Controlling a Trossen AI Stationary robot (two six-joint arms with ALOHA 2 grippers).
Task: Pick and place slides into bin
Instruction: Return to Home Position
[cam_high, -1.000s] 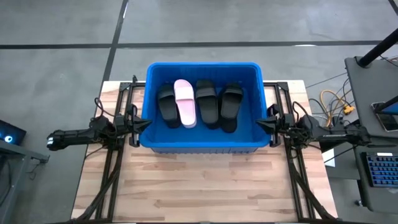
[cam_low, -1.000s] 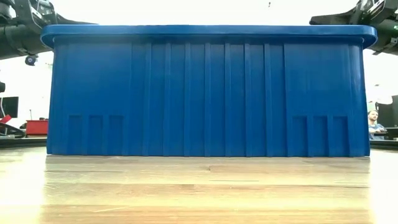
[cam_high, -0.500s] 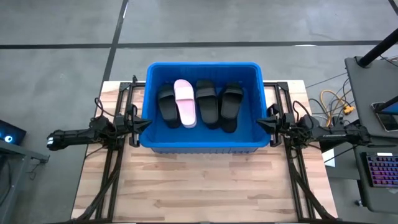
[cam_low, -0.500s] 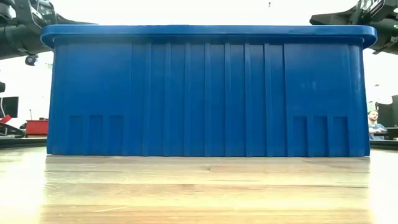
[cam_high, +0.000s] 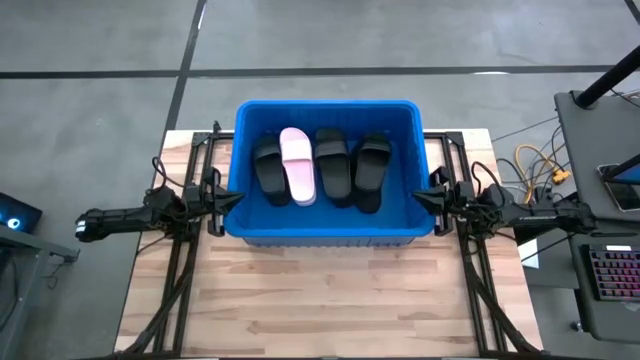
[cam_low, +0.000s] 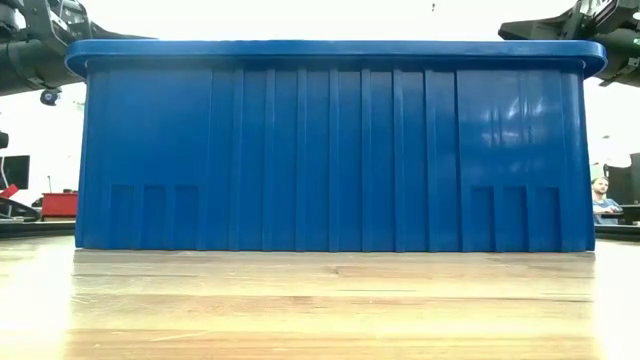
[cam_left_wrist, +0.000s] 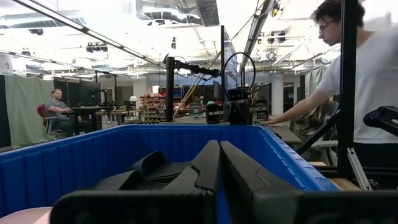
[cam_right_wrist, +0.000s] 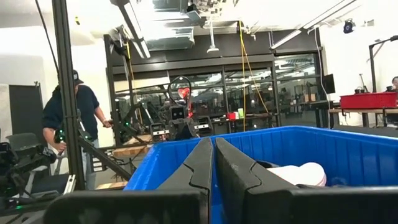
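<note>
The blue bin (cam_high: 325, 225) stands on the far half of the wooden table and fills the low view (cam_low: 330, 150). Inside it lie four black slides (cam_high: 332, 165) and one pale pink slide (cam_high: 298, 165), side by side, the rightmost black one on top of another black one. My left gripper (cam_high: 234, 197) is shut and points level at the bin's left rim; its wrist view shows the closed fingers (cam_left_wrist: 219, 163) with black slides beyond. My right gripper (cam_high: 418, 197) is shut at the bin's right rim, and its wrist view (cam_right_wrist: 213, 158) shows the pink slide (cam_right_wrist: 298, 174) past it.
The near half of the table (cam_high: 330, 300) is bare wood. Dark arm frames (cam_high: 180, 270) run along both table sides. A desk with a keyboard (cam_high: 610, 275) stands at the right. People (cam_left_wrist: 367, 81) stand in the room beyond.
</note>
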